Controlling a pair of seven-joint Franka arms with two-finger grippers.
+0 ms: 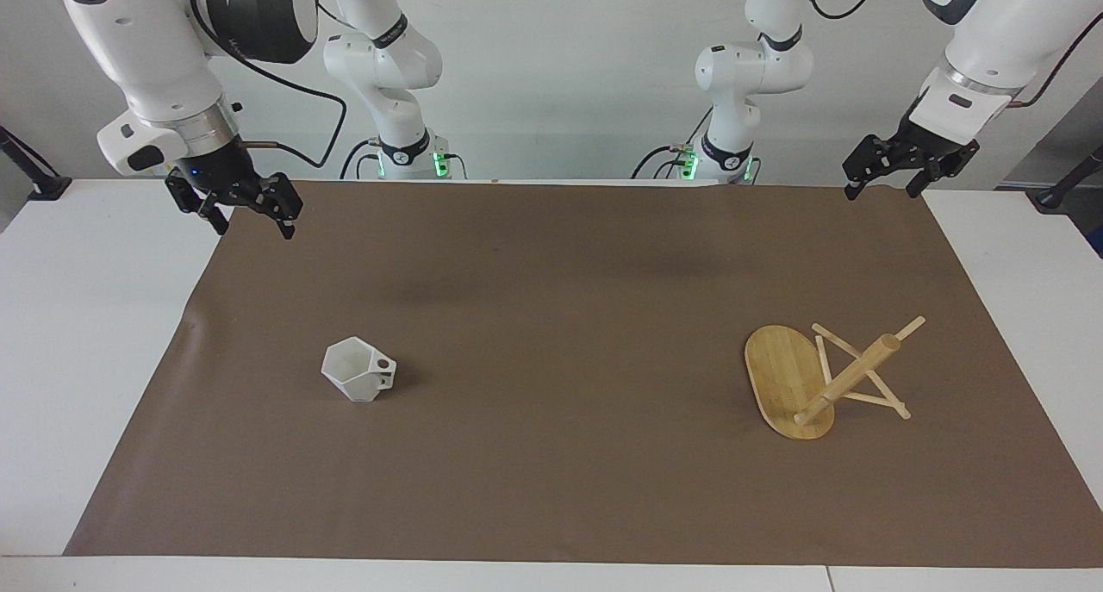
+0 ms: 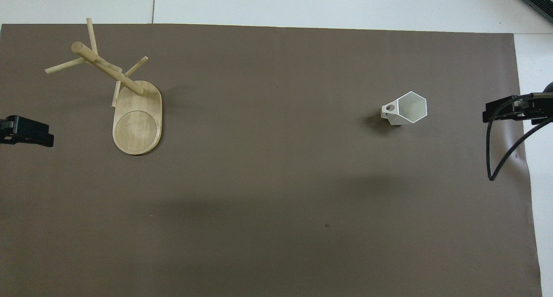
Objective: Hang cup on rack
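Observation:
The white faceted cup (image 1: 358,370) (image 2: 406,108) stands upright on the brown mat toward the right arm's end, its pierced handle turned toward the rack. The bamboo rack (image 1: 819,377) (image 2: 125,102) stands toward the left arm's end, with its post and pegs rising from the end of its oval base farther from the robots. My right gripper (image 1: 250,220) (image 2: 514,109) hangs open over the mat's edge at its own end, well apart from the cup. My left gripper (image 1: 881,189) (image 2: 26,132) hangs open over the mat's left end, beside the rack, holding nothing.
A brown mat (image 1: 551,299) covers most of the white table (image 1: 77,333). A black cable (image 2: 497,154) loops down from the right arm. Two further arm bases (image 1: 405,157) stand along the robots' edge of the table.

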